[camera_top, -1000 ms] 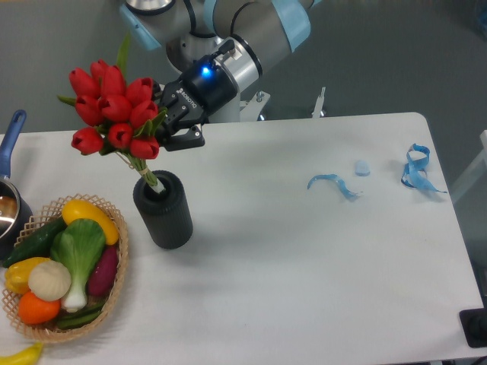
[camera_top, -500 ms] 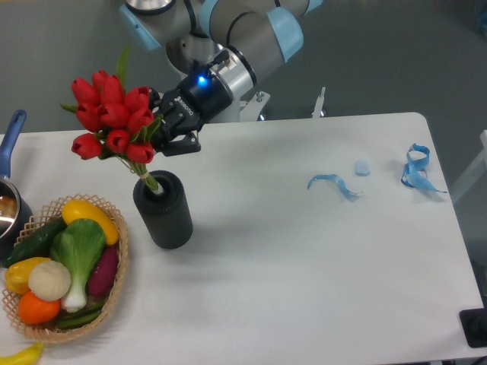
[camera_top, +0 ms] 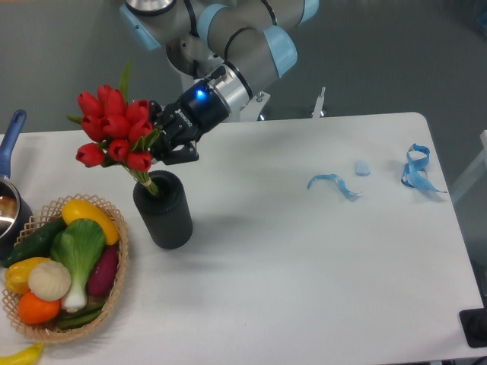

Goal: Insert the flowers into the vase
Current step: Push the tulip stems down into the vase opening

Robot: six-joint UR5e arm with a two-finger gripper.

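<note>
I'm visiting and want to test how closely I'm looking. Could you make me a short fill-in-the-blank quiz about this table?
1. The tulips in the flowers are ____ in colour.
2. The stems of the bunch reach into the mouth of the ____ vase.
3. The toy vegetables lie in a woven ____ at the table's left edge.
4. The ribbon scraps on the right side of the table are ____.

Missing words: red; black; basket; blue
</note>
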